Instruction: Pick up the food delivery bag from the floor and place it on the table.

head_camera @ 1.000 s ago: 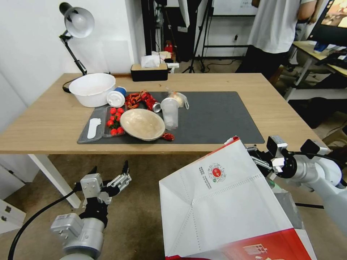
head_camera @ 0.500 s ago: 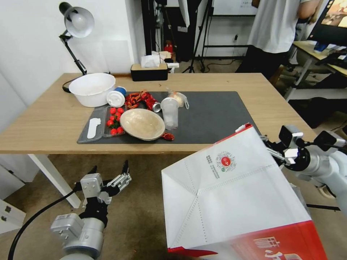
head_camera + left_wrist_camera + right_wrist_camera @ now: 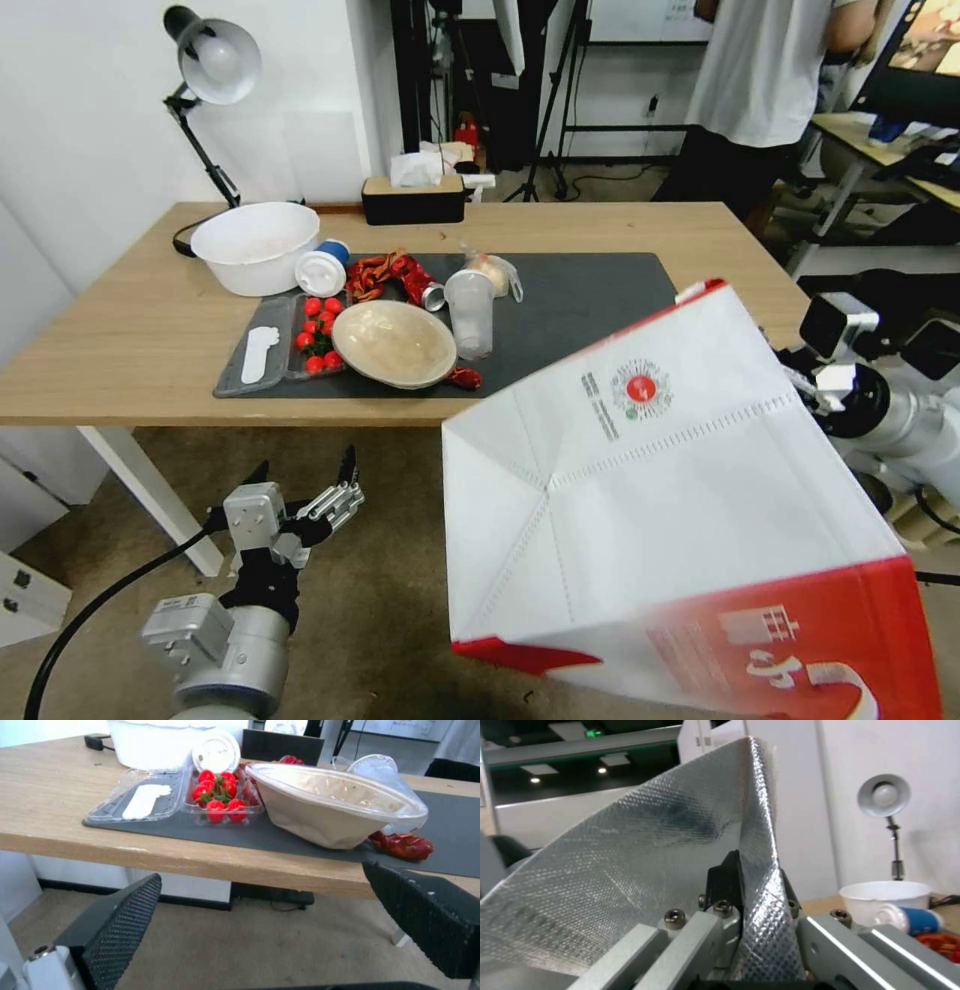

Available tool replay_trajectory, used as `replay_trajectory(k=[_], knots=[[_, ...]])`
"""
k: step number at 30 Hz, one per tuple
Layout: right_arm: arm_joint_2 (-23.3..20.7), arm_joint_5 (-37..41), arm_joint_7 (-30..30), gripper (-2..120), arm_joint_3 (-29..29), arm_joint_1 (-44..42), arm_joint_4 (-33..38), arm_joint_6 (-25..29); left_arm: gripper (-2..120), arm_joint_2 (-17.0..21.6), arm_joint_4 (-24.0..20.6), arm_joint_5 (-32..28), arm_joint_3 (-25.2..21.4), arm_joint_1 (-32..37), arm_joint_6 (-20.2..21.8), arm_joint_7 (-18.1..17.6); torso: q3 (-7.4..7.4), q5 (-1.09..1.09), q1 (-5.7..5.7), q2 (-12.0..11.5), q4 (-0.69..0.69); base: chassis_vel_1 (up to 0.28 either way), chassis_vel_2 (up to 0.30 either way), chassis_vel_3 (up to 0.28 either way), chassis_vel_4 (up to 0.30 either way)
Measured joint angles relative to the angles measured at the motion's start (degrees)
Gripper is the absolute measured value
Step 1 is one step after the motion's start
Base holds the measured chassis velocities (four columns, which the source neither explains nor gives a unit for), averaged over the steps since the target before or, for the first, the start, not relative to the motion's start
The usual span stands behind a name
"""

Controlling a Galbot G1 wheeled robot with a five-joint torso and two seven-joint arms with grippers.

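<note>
Right gripper (image 3: 745, 907) pinches the tilted food delivery bag (image 3: 660, 500) aloft (left gripper (image 3: 300, 490) spread, at about table height)

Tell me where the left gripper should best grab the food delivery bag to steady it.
Probably the bottom red edge of the food delivery bag, approached from below on the robot's left. The bag hangs tilted, its top wall pinched in the right gripper, so that low corner faces the left gripper, which waits open in front of the table's edge. The broad white sides offer nothing to pinch.

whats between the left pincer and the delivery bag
Only bare floor. In the head view, the open left pincer hovers apart from the food delivery bag, with nothing in the gap.
</note>
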Motion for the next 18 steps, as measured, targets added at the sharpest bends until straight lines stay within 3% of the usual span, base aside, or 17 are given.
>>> replay_trajectory(k=[7,9,14,18], knots=[[-0.27,0.53,6.59,0,-0.83,1.34,1.23,1.05,100,0.04,0.0,0.04,-0.02,0.09,-0.02,0.0,-0.01,0.01,-0.01,-0.02,0.0,0.0,0.0,0.0,0.0],[-0.58,0.31,12.82,0,-0.97,1.89,2.6,1.67,100,0.06,0.0,0.04,-0.04,0.08,-0.03,0.0,-0.02,0.0,-0.01,-0.02,0.0,0.0,0.0,0.0,0.0],[-1.21,0.35,19.82,0,-0.99,2.47,4.43,2.03,100,0.08,0.0,0.05,-0.03,-0.01,-0.04,0.01,-0.02,0.0,-0.01,-0.03,0.0,0.0,0.0,0.0,0.0],[-1.88,1.21,21.12,0,-0.96,2.92,5.14,1.86,100,0.07,0.0,0.04,-0.01,-0.07,-0.04,0.01,-0.02,0.0,-0.01,-0.03,0.0,0.0,0.0,0.0,0.0]])
